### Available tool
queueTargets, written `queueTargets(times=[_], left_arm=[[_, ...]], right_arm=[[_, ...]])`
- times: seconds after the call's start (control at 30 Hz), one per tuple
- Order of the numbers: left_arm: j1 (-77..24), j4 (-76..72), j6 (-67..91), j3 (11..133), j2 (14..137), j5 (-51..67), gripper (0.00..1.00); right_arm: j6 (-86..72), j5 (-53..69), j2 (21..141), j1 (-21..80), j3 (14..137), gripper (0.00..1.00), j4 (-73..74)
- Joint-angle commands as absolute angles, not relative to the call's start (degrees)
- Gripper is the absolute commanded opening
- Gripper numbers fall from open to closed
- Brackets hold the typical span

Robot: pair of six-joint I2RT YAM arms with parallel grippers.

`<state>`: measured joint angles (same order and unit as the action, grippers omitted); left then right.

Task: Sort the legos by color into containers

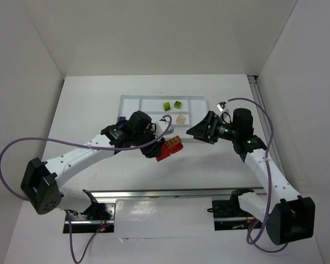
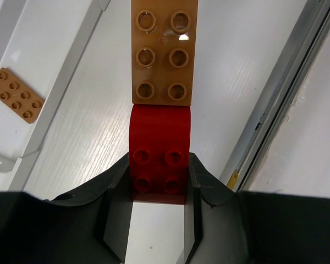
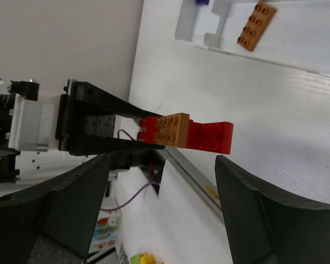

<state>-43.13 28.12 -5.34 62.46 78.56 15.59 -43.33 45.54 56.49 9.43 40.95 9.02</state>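
Closest to us in the left wrist view, the left gripper (image 2: 159, 184) is clamped on the near end of a red lego (image 2: 159, 137), with an orange lego (image 2: 164, 52) snapped onto its far end. The pair hangs above the worktop (image 2: 99, 126), just short of the tray (image 1: 132, 102). Facing it, the right gripper (image 3: 162, 162) stands with jaws wide apart, holding nothing. We judge the risk lies in the pull: with so short a hold on the red, tugging the orange could lever the pair loose, or both colours could land in one compartment. The right wrist and top views show red reaching past the orange; only the top view shows the lime legos (image 1: 172, 104) in the tray's far row, upper centre.
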Motion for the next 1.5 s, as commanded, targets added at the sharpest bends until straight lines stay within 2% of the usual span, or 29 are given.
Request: queueTargets(times=[0.0,0.3,0.73,0.8,1.03,1.17,1.33,1.37,1.47], left_arm=[[-42.36,27.07,-4.13,62.67,75.15,17.67,0.00],[-41.84,27.07,-3.60,62.67,76.20,18.19,0.00],[-41.84,26.55,-3.08,62.67,76.20,18.19,0.00],[-41.84,26.54,-3.08,62.67,76.20,18.72,0.00],[-41.84,26.54,-3.08,62.14,76.20,19.34,0.00],[-41.84,26.02,-3.08,61.61,76.20,19.86,0.00],[-41.84,25.49,-3.08,61.61,76.20,19.86,0.00],[-41.84,25.49,-3.08,61.61,76.20,19.86,0.00],[-41.84,25.49,-3.08,61.61,76.20,19.34,0.00]], right_arm=[[-42.10,53.79,59.41,9.32,43.86,0.84,3.08],[-42.36,54.93,64.16,10.98,44.11,0.72,-1.76],[-41.31,51.68,68.64,16.79,45.18,0.72,-3.60],[-41.83,51.68,69.17,16.79,45.18,0.69,-4.22],[-43.94,52.21,70.75,17.93,44.56,0.47,-8.78],[-45.96,52.21,71.89,17.93,44.03,0.46,-10.55],[-47.72,52.21,71.89,17.93,43.42,0.25,-11.78],[-48.25,52.21,71.37,17.93,43.42,0.16,-13.26],[-49.04,51.60,70.76,17.93,42.89,0.09,-13.27]])
